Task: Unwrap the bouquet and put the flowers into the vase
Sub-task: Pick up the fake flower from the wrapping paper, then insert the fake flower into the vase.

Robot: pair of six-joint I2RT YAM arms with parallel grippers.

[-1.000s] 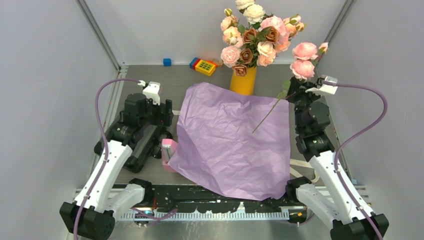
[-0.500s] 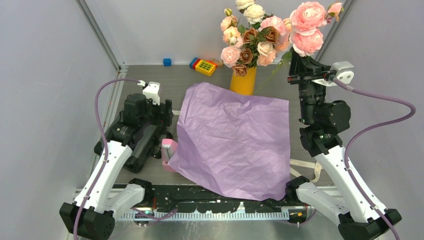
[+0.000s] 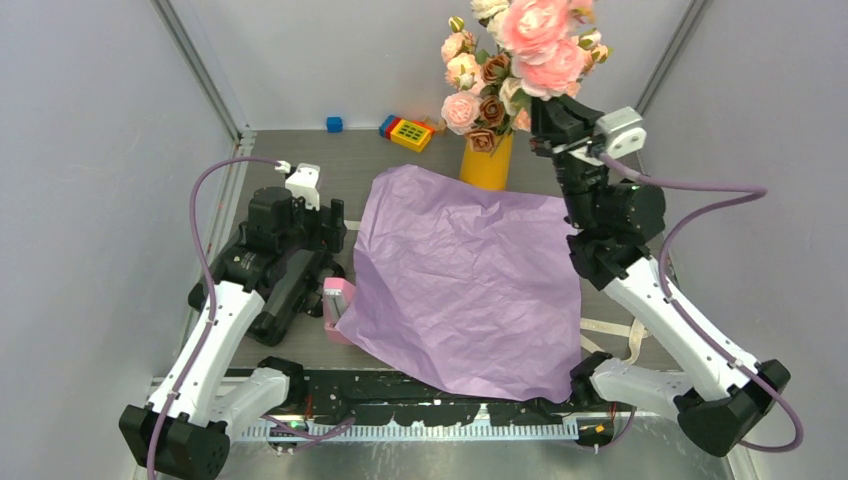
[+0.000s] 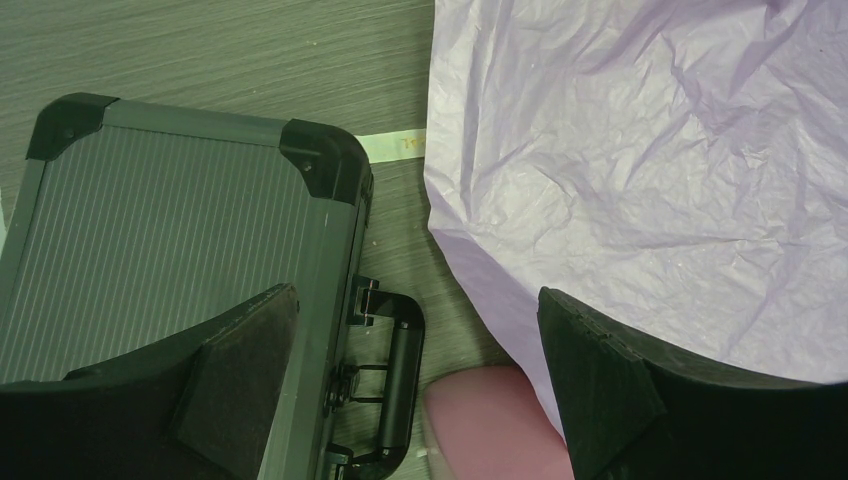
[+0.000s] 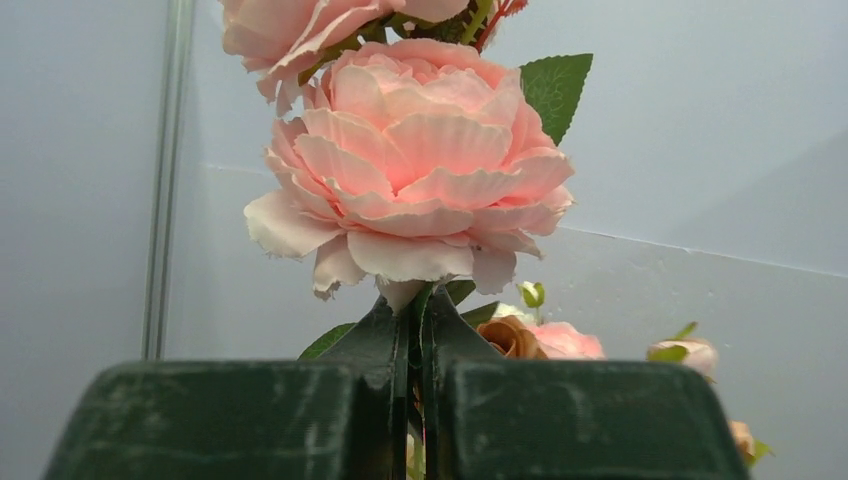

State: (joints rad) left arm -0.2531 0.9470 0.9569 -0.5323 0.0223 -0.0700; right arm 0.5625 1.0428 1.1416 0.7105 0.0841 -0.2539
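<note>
At left, the left gripper (image 4: 420, 385) hangs with jaws wide apart over a black case (image 4: 170, 240) and a pink thing (image 4: 490, 425). That thing is cut off by the frame and partly under the paper (image 3: 465, 280), which lies spread over the middle of the counter (image 3: 385, 160). The paper's far edge hides the foot of the vase (image 3: 487, 165). The small flowers (image 3: 478, 85) stand in the vase, upper centre. Just right of them, the right gripper (image 3: 545, 110) is clamped on the stem of big roses (image 3: 540, 40), their tops cut off.

Vase (image 3: 487, 162): yellow-orange cyl., upright, far table edge, holding small pink/peach/brown roses (image 3: 463, 108). Wrap paper (image 3: 465, 280): lilac, crinkled, opened flat, table ctr, just in front of vase. Big pink blooms (image 3: 550, 68): above vase, stem pinched in R gripper (image 5: 415, 400).
</note>
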